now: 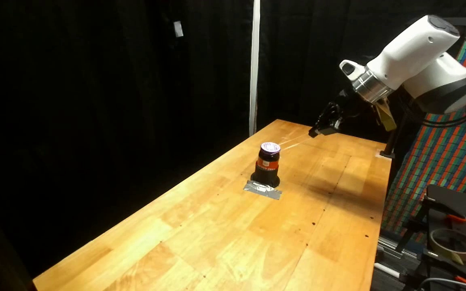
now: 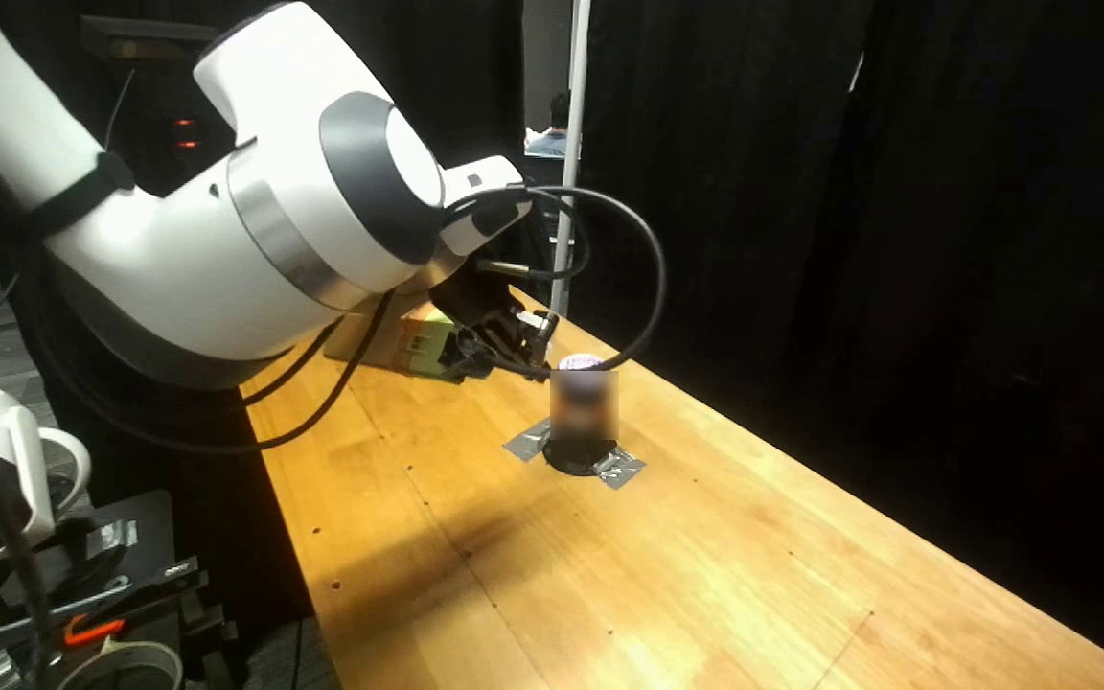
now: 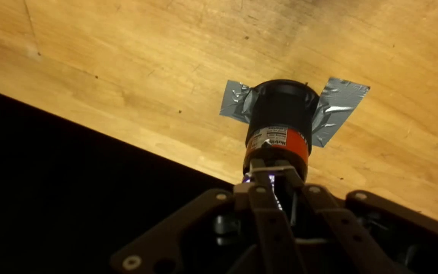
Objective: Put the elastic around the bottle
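Note:
The bottle (image 1: 268, 163) stands upright on the table, with a white-and-purple top, dark body and orange label, in a black base (image 1: 264, 177). It is blurred in an exterior view (image 2: 583, 407) and shows beyond my fingers in the wrist view (image 3: 278, 139). The elastic (image 1: 296, 139) runs as two thin pale strands from near the bottle's top to my fingertips. In the wrist view a thin pale strand, likely the elastic (image 3: 274, 168), runs down between the fingertips. My gripper (image 1: 317, 132) is tilted, slightly higher than the bottle; its fingers (image 3: 270, 163) are a little apart. Whether the elastic circles the bottle's far side cannot be told.
Silver tape (image 1: 262, 190) fixes the base to the wooden table (image 1: 233, 242). The table's long edge lies near the bottle, with black curtain beyond. A cable loop (image 2: 659, 278) hangs from the arm. A side cart holds a tape roll (image 1: 454, 245) and clamps.

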You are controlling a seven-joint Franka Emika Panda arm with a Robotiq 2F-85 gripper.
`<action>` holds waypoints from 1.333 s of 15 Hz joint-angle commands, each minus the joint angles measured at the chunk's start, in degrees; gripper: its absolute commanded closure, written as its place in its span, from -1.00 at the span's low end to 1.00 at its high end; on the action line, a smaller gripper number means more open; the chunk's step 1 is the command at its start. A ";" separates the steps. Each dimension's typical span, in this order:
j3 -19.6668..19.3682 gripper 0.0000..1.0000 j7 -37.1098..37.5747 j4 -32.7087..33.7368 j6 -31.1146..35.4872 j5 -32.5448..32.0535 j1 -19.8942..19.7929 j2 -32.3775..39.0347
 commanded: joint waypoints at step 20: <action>15.92 -1.00 -0.58 -8.38 -34.29 23.15 6.38 -17.13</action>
